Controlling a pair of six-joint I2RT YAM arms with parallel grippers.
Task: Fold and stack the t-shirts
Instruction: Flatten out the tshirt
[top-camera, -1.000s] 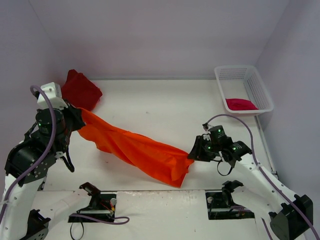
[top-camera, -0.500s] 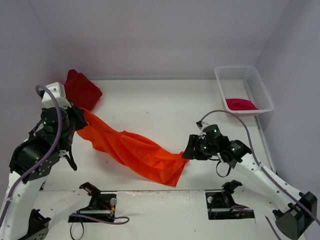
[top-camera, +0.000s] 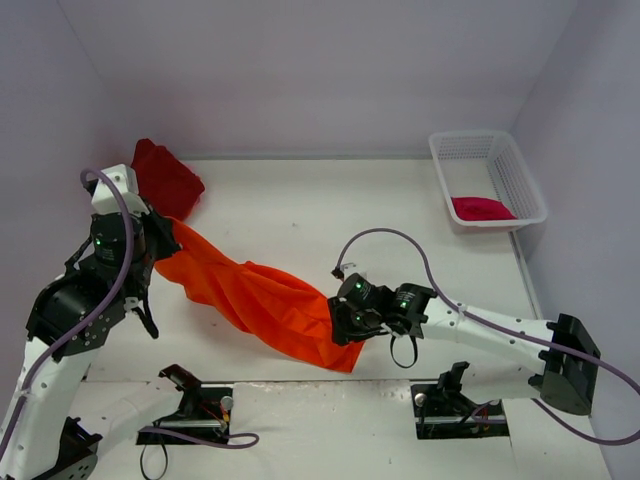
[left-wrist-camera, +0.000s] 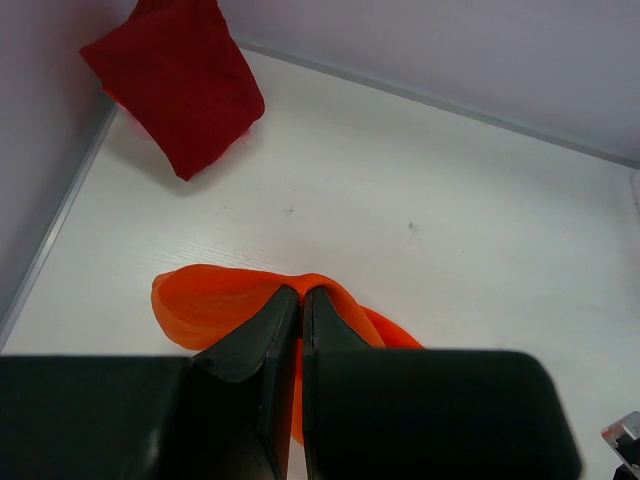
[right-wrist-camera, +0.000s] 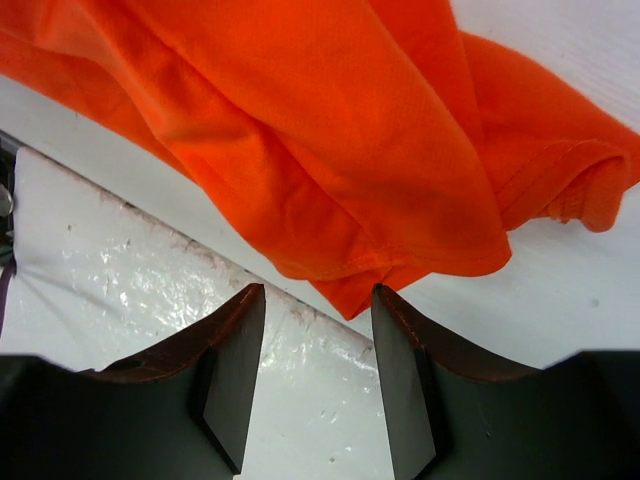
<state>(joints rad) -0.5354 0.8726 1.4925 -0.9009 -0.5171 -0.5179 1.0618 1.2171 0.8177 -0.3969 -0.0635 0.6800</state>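
Left end effector (top-camera: 163, 240) is clenched on one end of the orange t-shirt (top-camera: 262, 297). In the left wrist view its two black fingers (left-wrist-camera: 250, 340) are pressed together, with a fold of orange cloth bulging out around their tips. That pinched end hangs lifted above the worktop (top-camera: 330, 215) at the left side. From there the shirt runs as a long, twisted, creased band diagonally down to the right, and its lower end lies on the surface near the front edge.

The right end effector (top-camera: 340, 322) is released. The right wrist view shows its jaws standing apart with nothing gripped. Their tips are right at the shirt's lower end, where a pointed corner of cloth reaches down into the gap between them. Whether the fingers touch the fabric cannot be told. Beneath that corner a shinier white strip (right-wrist-camera: 150, 300) runs along the worktop's near edge. The right arm stretches low and to about the middle of the front of the worktop.

The dark red t-shirt (top-camera: 162, 180) lies bunched in the far left corner against the wall, just behind the left end effector, and in the wrist view it is apart from the orange one. A white mesh basket (top-camera: 468, 148) stands at the far right, and the crimson-pink t-shirt (top-camera: 480, 208) lies crumpled inside it at its near end.
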